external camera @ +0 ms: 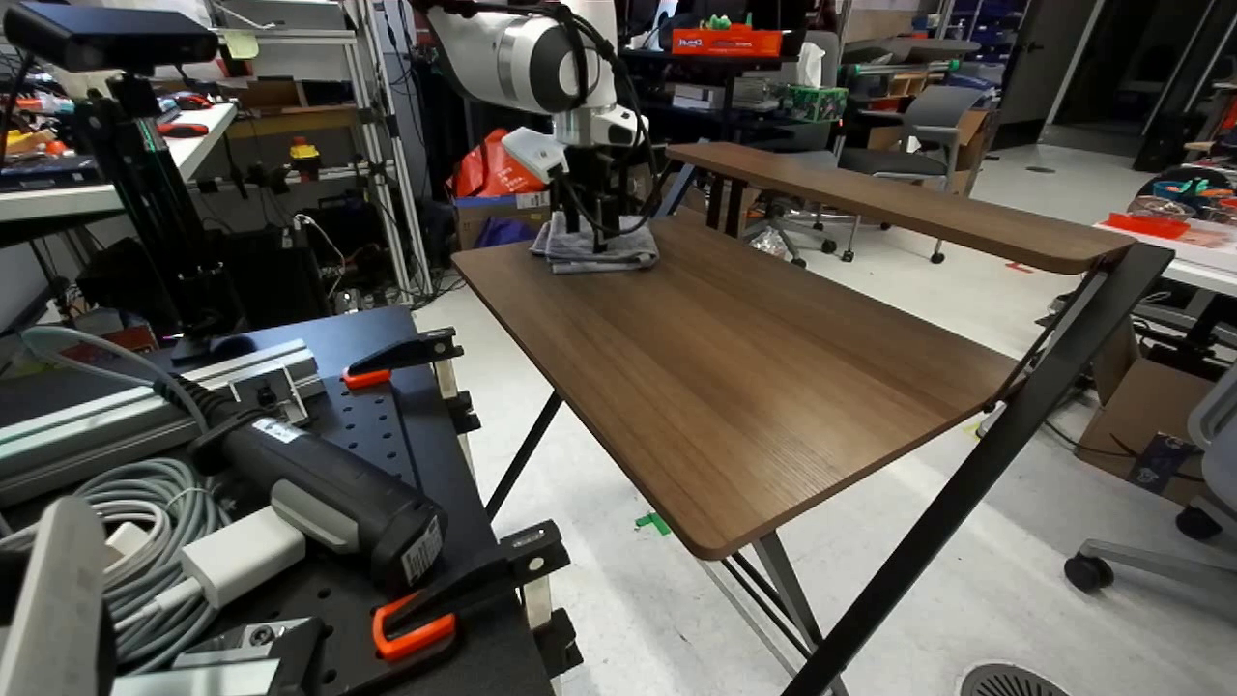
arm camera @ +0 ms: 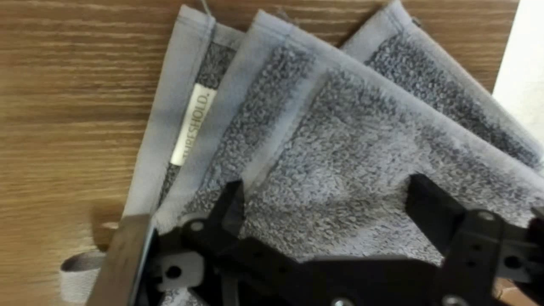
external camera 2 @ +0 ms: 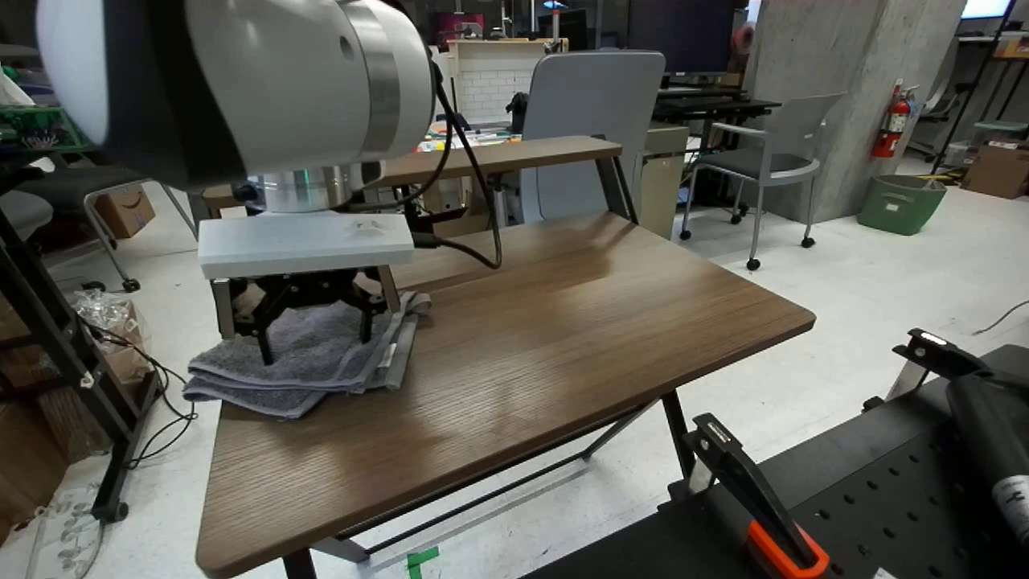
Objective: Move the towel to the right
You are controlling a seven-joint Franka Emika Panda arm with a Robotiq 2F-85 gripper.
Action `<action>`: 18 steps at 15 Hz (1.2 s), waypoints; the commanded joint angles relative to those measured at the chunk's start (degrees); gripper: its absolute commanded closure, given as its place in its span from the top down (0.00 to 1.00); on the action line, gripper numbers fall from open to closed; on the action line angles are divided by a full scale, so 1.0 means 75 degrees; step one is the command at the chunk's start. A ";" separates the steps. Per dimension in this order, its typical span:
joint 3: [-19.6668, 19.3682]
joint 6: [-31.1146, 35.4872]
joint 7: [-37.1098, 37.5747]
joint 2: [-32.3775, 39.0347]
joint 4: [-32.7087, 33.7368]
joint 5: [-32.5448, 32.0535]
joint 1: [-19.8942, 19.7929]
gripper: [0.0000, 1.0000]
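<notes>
The towel is a folded grey cloth lying at one end of the brown tabletop, in both exterior views (external camera: 633,255) (external camera 2: 321,371). In the wrist view the towel (arm camera: 340,136) fills most of the picture, with a white label and fanned corners. One side of it reaches past the table's end edge. My gripper (external camera 2: 317,351) points down over the middle of the towel; it also shows in an exterior view (external camera: 586,240) and in the wrist view (arm camera: 326,180). Its fingers are wide apart, with flat towel between them. The tips are at the towel's surface; I cannot tell whether they press into it.
The tabletop (external camera: 754,377) (external camera 2: 579,330) extends away from the towel. A raised shelf (external camera: 889,205) (external camera 2: 498,158) runs along one long side. A black cart (external camera: 372,425) with clamps and a tool stands beside the table. A cable loops from the wrist (external camera 2: 482,201).
</notes>
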 commanded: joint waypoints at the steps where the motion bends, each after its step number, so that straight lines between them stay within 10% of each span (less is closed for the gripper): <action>1: -0.0269 -0.0406 0.0257 0.0098 0.0321 -0.0201 0.0105 1.00; 18: -0.0454 -0.0141 0.0030 -0.1608 -0.2496 0.0044 -0.1211 1.00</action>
